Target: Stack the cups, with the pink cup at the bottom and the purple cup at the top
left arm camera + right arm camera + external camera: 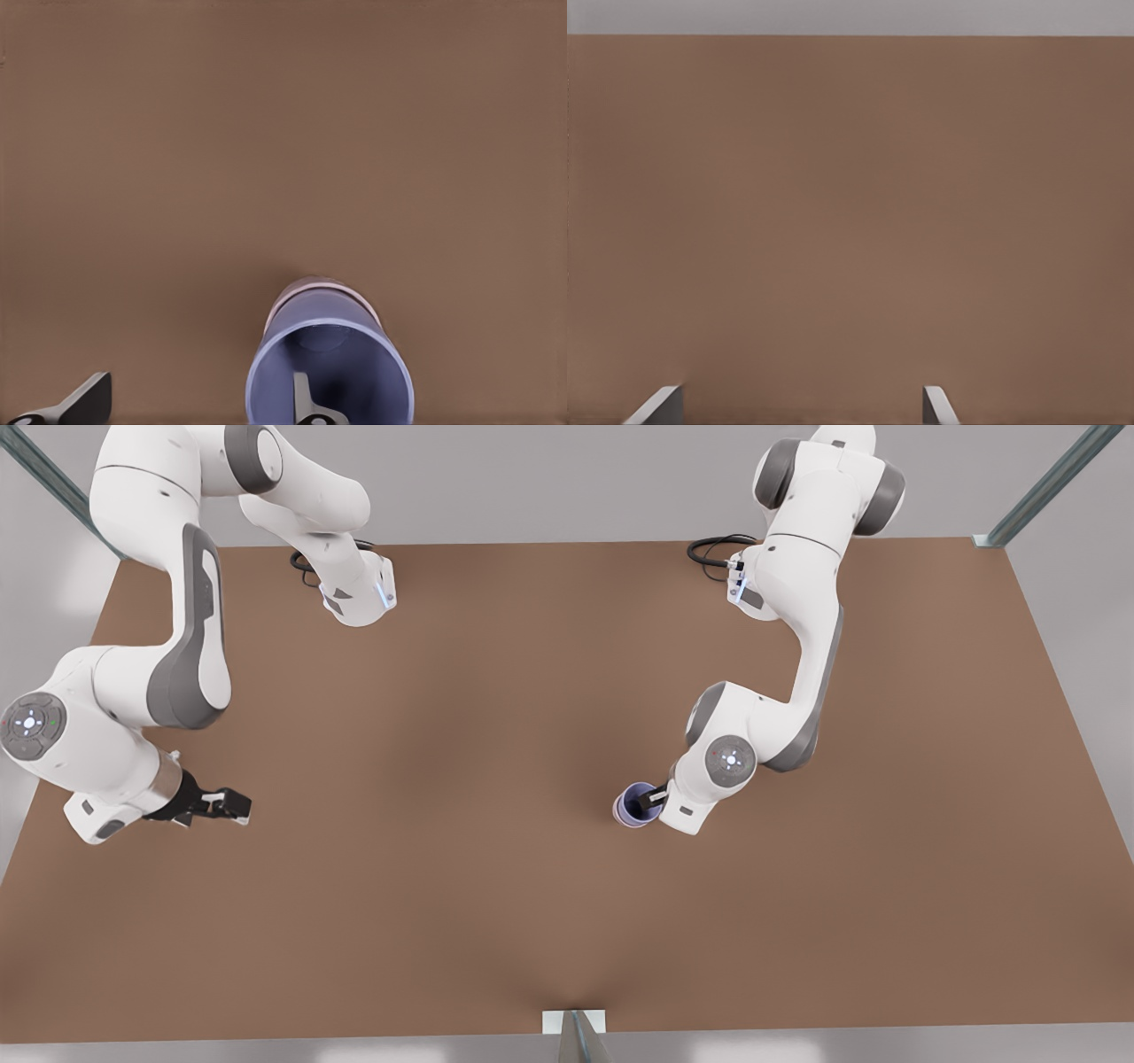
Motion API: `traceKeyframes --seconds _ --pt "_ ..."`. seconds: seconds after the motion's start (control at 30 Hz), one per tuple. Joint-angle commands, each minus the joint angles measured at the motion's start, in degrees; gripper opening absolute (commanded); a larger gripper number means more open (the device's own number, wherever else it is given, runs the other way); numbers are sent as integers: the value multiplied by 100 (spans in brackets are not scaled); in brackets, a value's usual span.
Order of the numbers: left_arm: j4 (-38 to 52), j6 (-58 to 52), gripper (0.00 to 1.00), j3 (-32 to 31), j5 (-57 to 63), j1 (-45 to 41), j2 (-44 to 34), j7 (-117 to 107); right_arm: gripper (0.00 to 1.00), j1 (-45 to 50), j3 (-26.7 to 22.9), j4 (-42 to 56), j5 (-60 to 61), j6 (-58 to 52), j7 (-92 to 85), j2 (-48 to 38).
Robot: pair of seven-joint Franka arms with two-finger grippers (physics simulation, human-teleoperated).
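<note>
- Purple cup (634, 804): upright on the brown table (443, 779), toward the front view's right. In the left wrist view a pale pink rim (323, 285) shows just beneath the lavender wall, so you may judge it already seated in the pink cup; how deep it sits cannot be told.
- Left gripper (654, 795): at the purple cup's rim. One finger (303, 398) reaches inside the cup; the other finger (84, 398) stands well apart outside it. Fingers spread wide, gripping nothing.
- Right gripper (232, 806): low over bare table at the front view's left, well apart from the cups, waiting. Its two fingertips (660, 405) stand apart with nothing between them.
- Step in hand, as judged: clearing the left gripper from the finished stack.
- Advice: lift straight up along the cup's axis before you move sideways, so the inner finger does not catch the rim and tip the stack.
- Keep the fingers spread until they clear the rim.
- Leave the right arm parked.
</note>
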Motion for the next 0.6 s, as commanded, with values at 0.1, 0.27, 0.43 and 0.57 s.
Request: traceKeyframes --seconds 0.1,0.27,0.43,0.57 --pt "2 -152 100 0 0 0 -61 -12 100 2 -2 24 50 -86 -359 16" --pt "2 -152 100 0 0 -9 -61 -12 100 2 -2 24 41 -86 -359 16" --pt "196 -2111 99 316 26 439 -957 1866 100 2 -2 24 41 -86 -359 34" --pt "196 -2252 100 598 1151 1345 -1758 5217 100 10 7 24 41 -77 -333 25"
